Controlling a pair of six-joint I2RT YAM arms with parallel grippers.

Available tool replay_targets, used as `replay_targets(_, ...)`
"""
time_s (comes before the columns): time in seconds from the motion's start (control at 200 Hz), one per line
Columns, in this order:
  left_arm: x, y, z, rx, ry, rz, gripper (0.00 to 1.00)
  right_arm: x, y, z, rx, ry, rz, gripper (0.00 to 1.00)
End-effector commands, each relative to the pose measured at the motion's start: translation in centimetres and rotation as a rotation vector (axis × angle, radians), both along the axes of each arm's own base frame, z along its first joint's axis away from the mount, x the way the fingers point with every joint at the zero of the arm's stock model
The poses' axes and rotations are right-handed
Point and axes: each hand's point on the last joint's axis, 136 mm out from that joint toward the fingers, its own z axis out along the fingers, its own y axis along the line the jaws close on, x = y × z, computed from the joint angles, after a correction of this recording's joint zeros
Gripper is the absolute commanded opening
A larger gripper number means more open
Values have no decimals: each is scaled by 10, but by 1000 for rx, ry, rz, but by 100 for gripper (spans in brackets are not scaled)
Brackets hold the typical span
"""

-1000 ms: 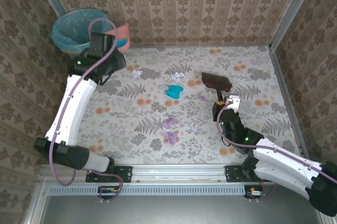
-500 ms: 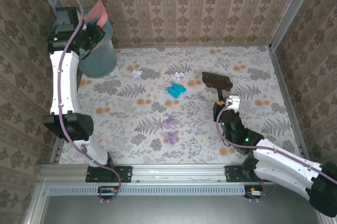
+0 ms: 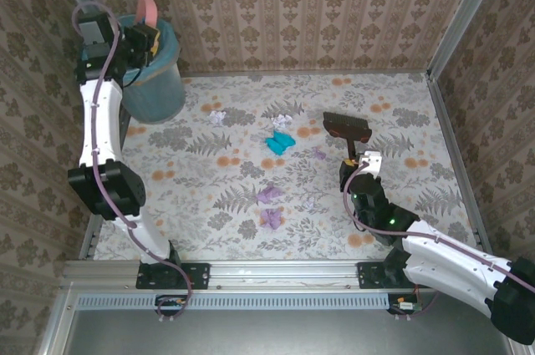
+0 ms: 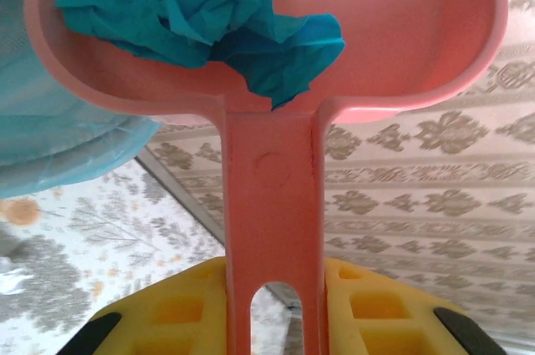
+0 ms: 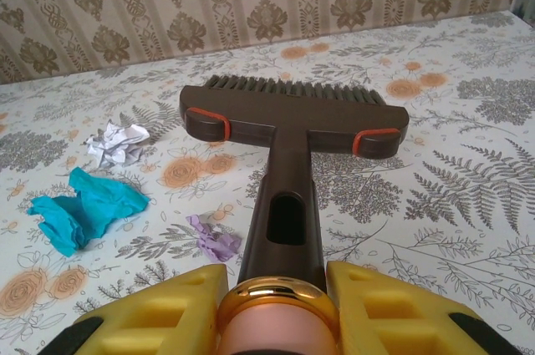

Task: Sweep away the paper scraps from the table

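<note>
At 10 o'clock overhead, my left gripper (image 3: 140, 33) clamps the pink dustpan (image 3: 150, 6) above the bin (image 3: 159, 92); its wrist view reveals a teal wad (image 4: 209, 21) inside. At 3 o'clock my right gripper (image 3: 358, 163) clamps the brush (image 3: 345, 128); paper scraps (image 3: 269, 196) dot the table (image 3: 401, 196) centre.

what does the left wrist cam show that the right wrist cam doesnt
Left wrist: the left tool clamps a pink dustpan holding a teal paper wad, beside a blue bin liner. Right wrist: the right tool grips a dark brush near a white scrap, a teal scrap and a lilac scrap. Both: fern-print tablecloth, damask wall.
</note>
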Motion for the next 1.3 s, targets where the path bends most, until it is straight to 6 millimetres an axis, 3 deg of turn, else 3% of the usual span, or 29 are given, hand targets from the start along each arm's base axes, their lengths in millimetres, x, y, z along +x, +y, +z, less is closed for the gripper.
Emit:
replay_targets(0.0, 19, 1, 18, -140, -90, -15, 0, 4, -3, 13, 11, -52, -28, 0)
replay_targets(0.315, 29, 14, 14, -288, -177, 39, 0, 6, -2, 9, -3, -41, -29, 0)
replay_targets(0.695, 16, 35, 10, -392, -224, 110, 0, 6, -2, 9, -6, -39, -29, 0)
replay_targets(1.08, 5, 30, 26, -371, -258, 88, 0, 6, -3, 8, -10, -38, -32, 0)
replay_targets(1.295, -19, -2, 54, -301, -307, 11, 0, 6, -4, 7, -13, -36, -35, 0)
